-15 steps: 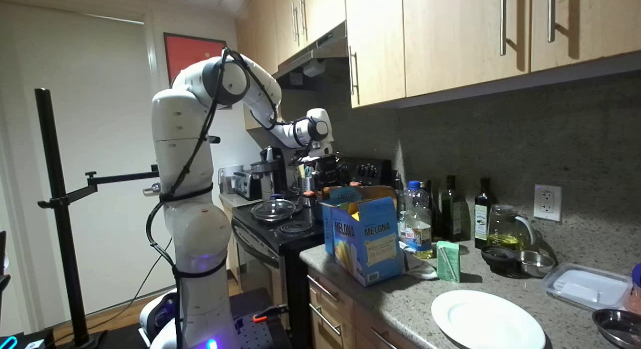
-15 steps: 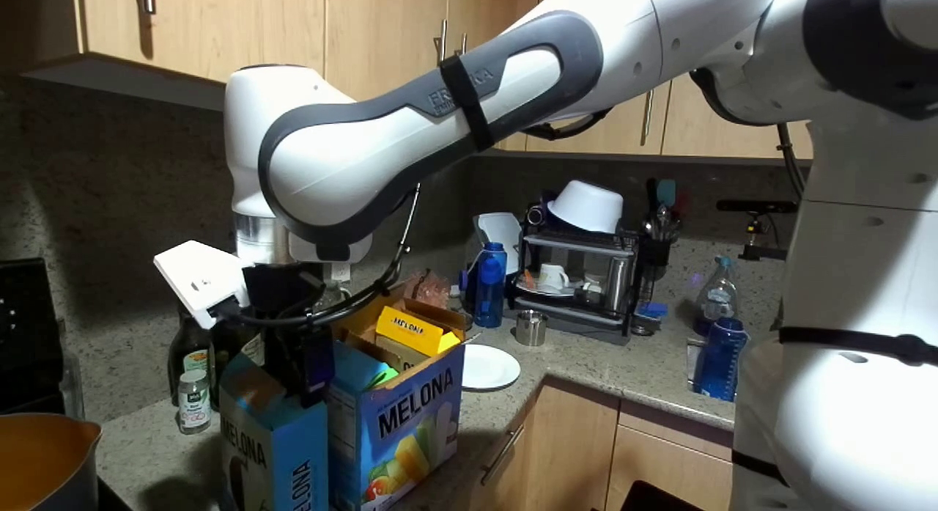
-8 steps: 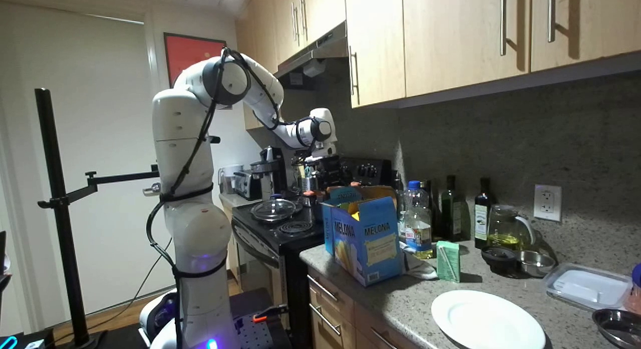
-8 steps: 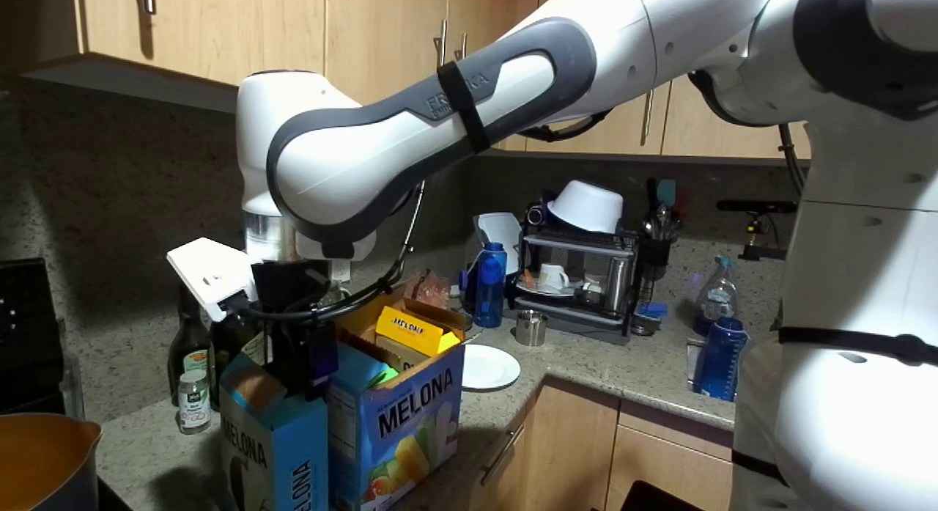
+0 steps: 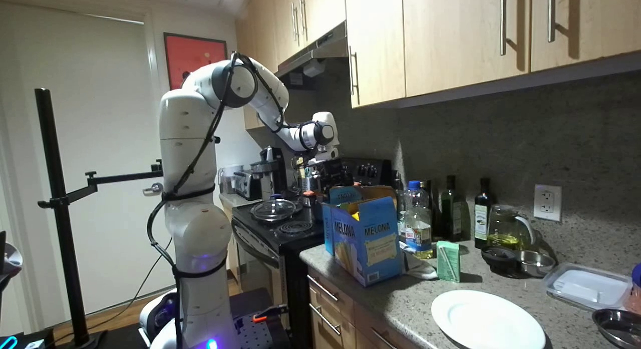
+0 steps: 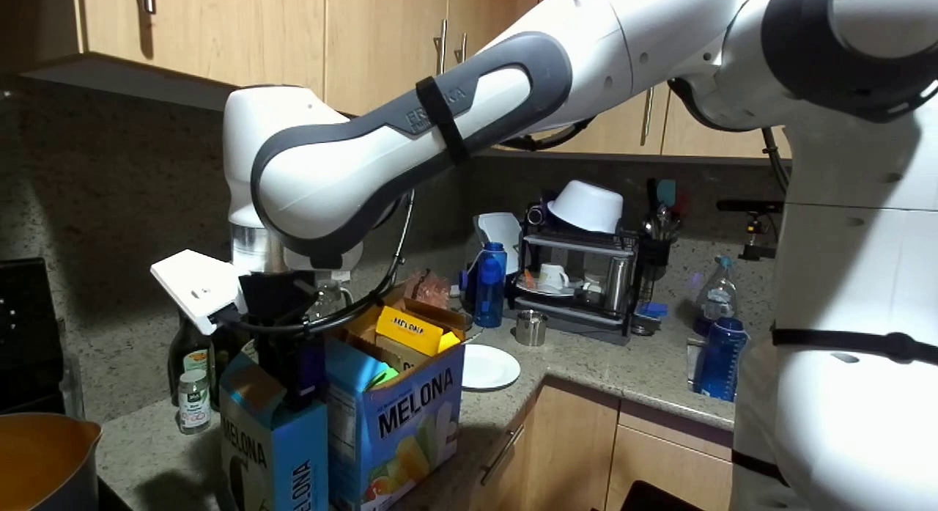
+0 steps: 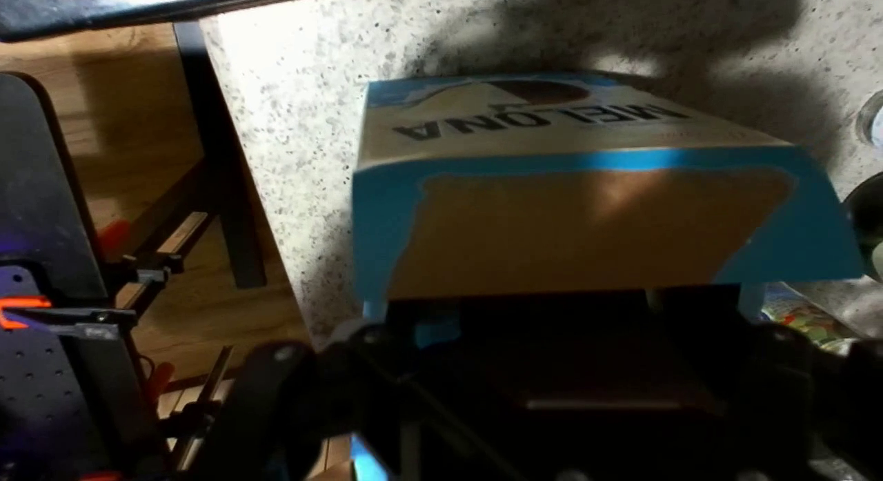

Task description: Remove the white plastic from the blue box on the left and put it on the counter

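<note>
The left blue Melona box (image 6: 275, 445) stands open on the speckled grey counter (image 6: 601, 372). In the wrist view its torn brown and blue flap (image 7: 593, 226) folds outward over the box (image 7: 476, 125). My gripper (image 6: 286, 386) points down at this box's open top. In the wrist view my gripper (image 7: 572, 346) is very dark, with its fingers spread wide on either side of the opening. Nothing shows held between them. The inside of the box is too dark to read. The white plastic is hidden or out of view.
A larger Melona box (image 6: 399, 423) with a yellow carton (image 6: 410, 329) inside stands right beside the left box. A spice jar (image 6: 194, 401), dark bottles and an orange pot (image 6: 44, 460) are near. A white plate (image 5: 488, 319) lies farther along the counter.
The wrist and gripper have come down toward the left box's opening, shifting slightly sideways on the way. The boxes look nearly unmoved.
</note>
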{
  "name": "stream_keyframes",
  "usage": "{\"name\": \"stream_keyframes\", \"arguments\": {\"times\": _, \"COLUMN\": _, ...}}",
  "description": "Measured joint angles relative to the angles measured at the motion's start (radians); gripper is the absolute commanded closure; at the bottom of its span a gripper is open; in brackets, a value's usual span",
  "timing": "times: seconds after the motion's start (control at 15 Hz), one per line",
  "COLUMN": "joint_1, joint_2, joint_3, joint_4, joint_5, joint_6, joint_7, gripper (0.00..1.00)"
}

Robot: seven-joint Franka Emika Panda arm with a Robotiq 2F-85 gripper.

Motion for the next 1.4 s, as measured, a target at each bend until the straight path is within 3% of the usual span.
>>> {"name": "stream_keyframes", "arguments": {"times": 1.0, "joint_1": 0.009, "joint_2": 0.095, "joint_3": -0.003, "joint_4": 0.071, "joint_5": -0.002, "joint_6": 0.000, "joint_7": -0.004, "gripper": 0.13}}
{"name": "stream_keyframes", "arguments": {"times": 1.07, "joint_1": 0.010, "joint_2": 0.102, "joint_3": -0.004, "joint_4": 0.072, "joint_5": -0.001, "joint_6": 0.000, "joint_7": -0.004, "gripper": 0.20}}
{"name": "stream_keyframes", "arguments": {"times": 1.13, "joint_1": 0.010, "joint_2": 0.106, "joint_3": -0.005, "joint_4": 0.073, "joint_5": 0.001, "joint_6": 0.000, "joint_7": -0.004, "gripper": 0.38}}
{"name": "stream_keyframes", "arguments": {"times": 1.4, "joint_1": 0.011, "joint_2": 0.111, "joint_3": -0.015, "joint_4": 0.073, "joint_5": 0.003, "joint_6": 0.000, "joint_7": -0.004, "gripper": 0.66}}
